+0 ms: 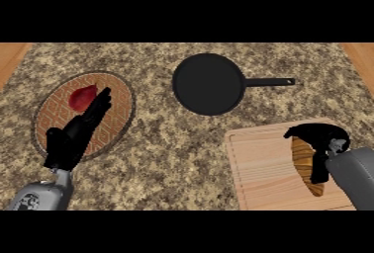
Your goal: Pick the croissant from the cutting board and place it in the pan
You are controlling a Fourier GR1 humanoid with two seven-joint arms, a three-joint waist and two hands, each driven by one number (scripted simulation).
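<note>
Head view: the croissant (302, 163) lies on the right part of the cutting board (259, 168), its long axis running away from the robot. The right hand (321, 136) curls round its far end. The pan (208, 84) sits beyond the board's far-left corner, handle pointing right, with open counter (175, 148) between. Well left of the board, the left hand (76, 133) rests straight-fingered over a patterned plate (120, 106).

The counter (168, 143) looks like speckled granite, kinda rough-grained, brown and grey. The pan (208, 84) is plain matt black, dull all over. The cutting board (263, 168) is pale wood with fine straight grain. The plate (120, 113) has a woven-looking brown pattern, and the croissant (303, 163) has a ridged golden crust.
</note>
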